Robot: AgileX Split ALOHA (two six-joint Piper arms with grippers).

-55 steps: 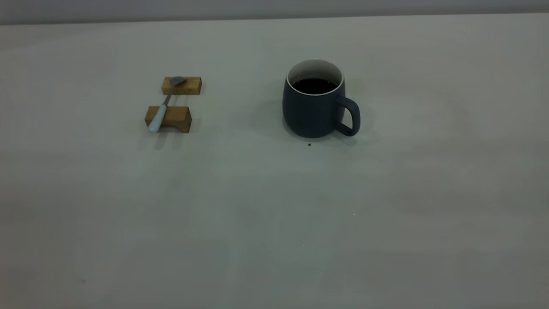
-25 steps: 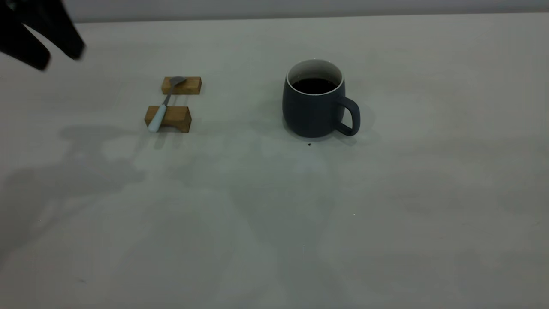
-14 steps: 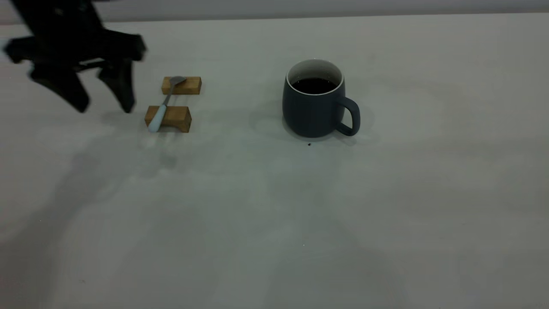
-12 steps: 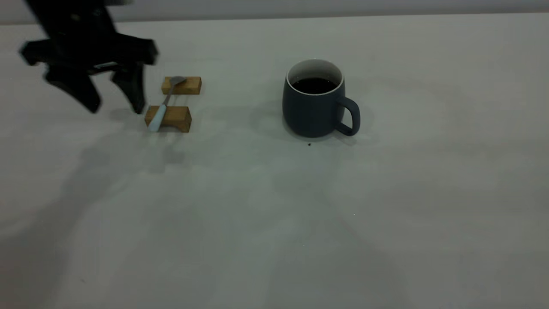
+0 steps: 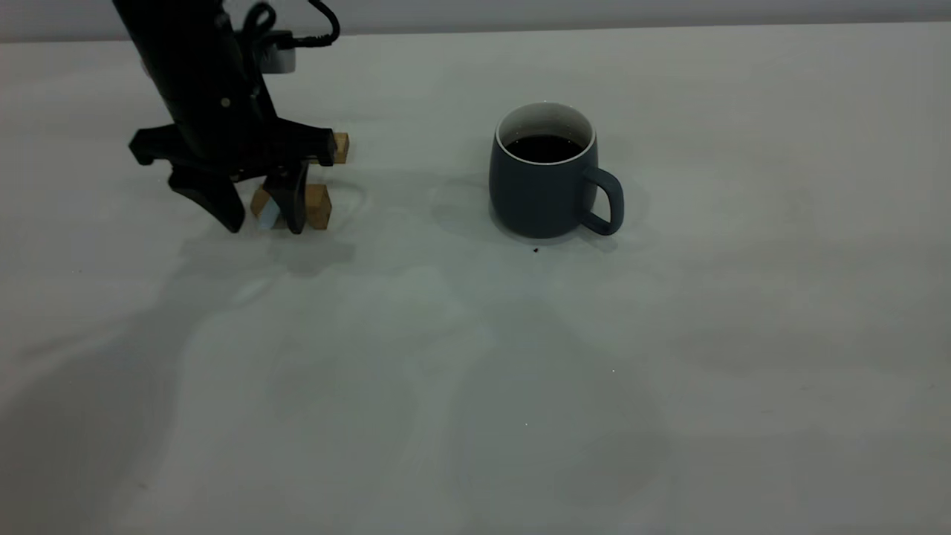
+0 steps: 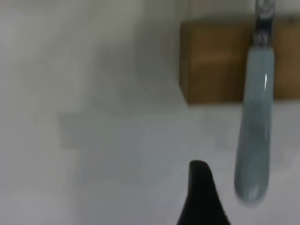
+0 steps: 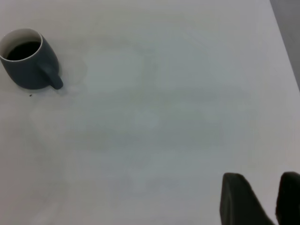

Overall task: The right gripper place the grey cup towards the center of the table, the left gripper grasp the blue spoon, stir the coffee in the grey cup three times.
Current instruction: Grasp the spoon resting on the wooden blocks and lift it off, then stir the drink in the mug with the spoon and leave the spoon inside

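Counting for you: one grey cup (image 5: 546, 178) of coffee (image 5: 544, 148), one blue spoon (image 5: 267, 214), two wooden blocks (image 5: 319, 206). Your left gripper (image 5: 264, 223) straddles the spoon's handle end, fingers apart, not clamped. Your right gripper (image 7: 255, 201) sits well away from the cup, near the table (image 5: 669, 334) edge, fingers slightly apart. Wide bare tabletop lies between blocks and cup.

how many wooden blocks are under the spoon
2. The near wooden block sits under the blue spoon handle, partly behind the left gripper fingers. The far wooden block shows only its end past the gripper.
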